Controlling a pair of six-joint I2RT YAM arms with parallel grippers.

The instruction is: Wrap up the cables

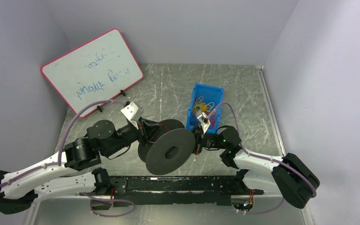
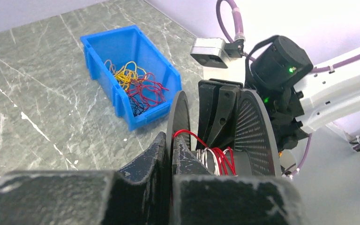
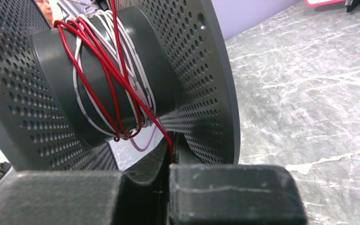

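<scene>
A black spool [image 1: 166,146] with perforated flanges is held off the table between both arms. My left gripper [image 1: 146,129] [image 2: 172,140] is shut on the edge of one spool flange [image 2: 179,112], which sits pinched between the fingertips. Turns of thin red cable [image 3: 167,139] and white wire lie around the spool core [image 3: 51,58]. One red strand runs down from the core into my right gripper [image 3: 171,141] [image 1: 198,139], which is shut on it just beside the other flange [image 3: 201,70]. The red cable [image 2: 186,131] also arcs over a left fingertip.
A blue bin [image 1: 205,104] [image 2: 122,51] holding a yellow, red and blue wire tangle stands right behind the spool. A red-framed whiteboard [image 1: 91,72] leans at the back left. Walls close in the grey marbled table on three sides.
</scene>
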